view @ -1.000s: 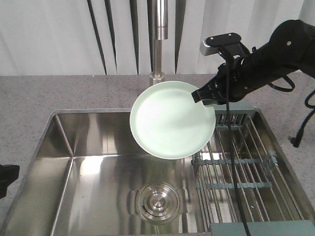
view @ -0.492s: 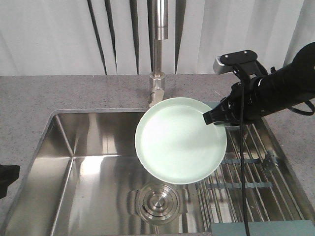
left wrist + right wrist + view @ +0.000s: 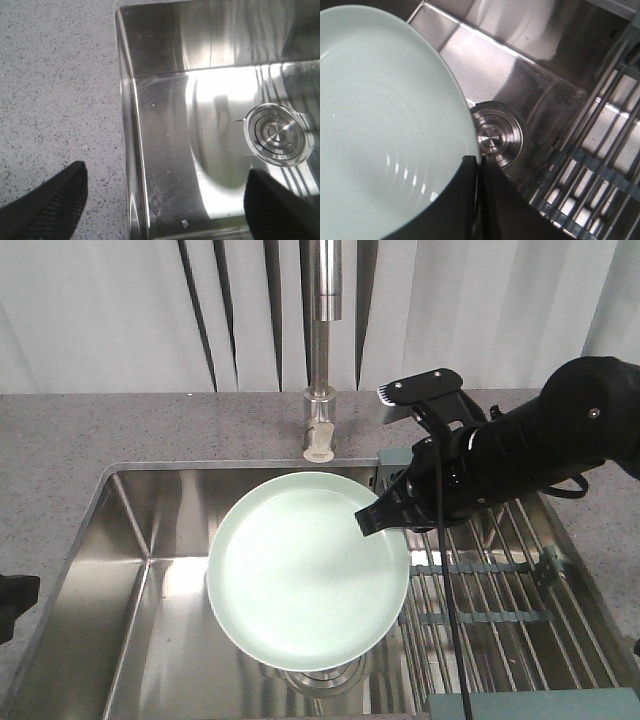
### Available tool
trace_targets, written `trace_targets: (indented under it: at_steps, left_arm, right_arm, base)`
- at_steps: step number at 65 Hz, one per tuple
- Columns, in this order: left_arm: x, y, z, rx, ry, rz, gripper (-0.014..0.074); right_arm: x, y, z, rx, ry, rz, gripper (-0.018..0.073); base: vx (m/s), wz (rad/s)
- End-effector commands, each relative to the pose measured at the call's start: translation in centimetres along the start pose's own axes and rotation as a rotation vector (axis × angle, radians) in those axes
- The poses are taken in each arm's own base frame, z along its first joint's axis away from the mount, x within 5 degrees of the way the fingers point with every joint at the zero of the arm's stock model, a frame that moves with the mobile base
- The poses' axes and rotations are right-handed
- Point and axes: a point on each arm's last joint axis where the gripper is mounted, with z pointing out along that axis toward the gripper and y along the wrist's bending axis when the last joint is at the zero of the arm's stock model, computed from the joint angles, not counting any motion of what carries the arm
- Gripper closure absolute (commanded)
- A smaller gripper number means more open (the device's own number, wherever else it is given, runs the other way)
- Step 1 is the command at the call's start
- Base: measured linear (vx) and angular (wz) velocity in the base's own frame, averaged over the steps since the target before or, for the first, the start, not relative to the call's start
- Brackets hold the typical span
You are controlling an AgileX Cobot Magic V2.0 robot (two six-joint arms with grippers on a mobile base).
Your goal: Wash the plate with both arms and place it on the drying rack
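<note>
The pale mint-green plate (image 3: 305, 570) hangs tilted over the middle of the steel sink (image 3: 130, 510), above the round drain. My right gripper (image 3: 372, 520) is shut on the plate's right rim; in the right wrist view the two black fingers (image 3: 465, 200) pinch the rim of the plate (image 3: 380, 125). My left gripper (image 3: 162, 200) is open and empty, straddling the sink's left wall, one finger over the counter. Only a dark bit of the left arm (image 3: 15, 602) shows in the front view. The drying rack (image 3: 500, 600) of steel rods lies over the sink's right side.
The tap (image 3: 322, 350) stands behind the sink, its spout above the plate's far edge. The round steel drain (image 3: 274, 134) sits in the sink floor. Speckled grey counter (image 3: 60, 440) surrounds the sink. A grey-green end piece (image 3: 530, 705) lies at the rack's near edge.
My right arm has carried the plate down and to the left, from over the rack's edge to over the sink's middle and drain. The left arm has not moved.
</note>
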Motion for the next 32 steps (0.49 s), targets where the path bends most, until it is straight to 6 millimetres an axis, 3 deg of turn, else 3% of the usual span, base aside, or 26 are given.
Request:
trace_targets:
  at_steps: [1, 9, 32]
  left_arm:
    - [-1.0, -0.2, -0.7, 0.019, -0.082, -0.005, 0.0011]
    - [-1.0, -0.2, -0.7, 0.019, -0.082, -0.005, 0.0011]
    - [-1.0, -0.2, -0.7, 0.019, -0.082, -0.005, 0.0011]
  right_arm:
    - [-1.6, 1.2, -1.9, -0.004, -0.132, -0.008, 0.0561]
    - [-2.6, 2.1, -1.9, -0.021, -0.147, -0.028, 0.0561]
    - [-5.6, 1.5, -0.6, -0.026, -0.140, -0.049, 0.0561]
  base:
    - [0.00, 0.00]
    - [0.00, 0.00]
    - [0.00, 0.00]
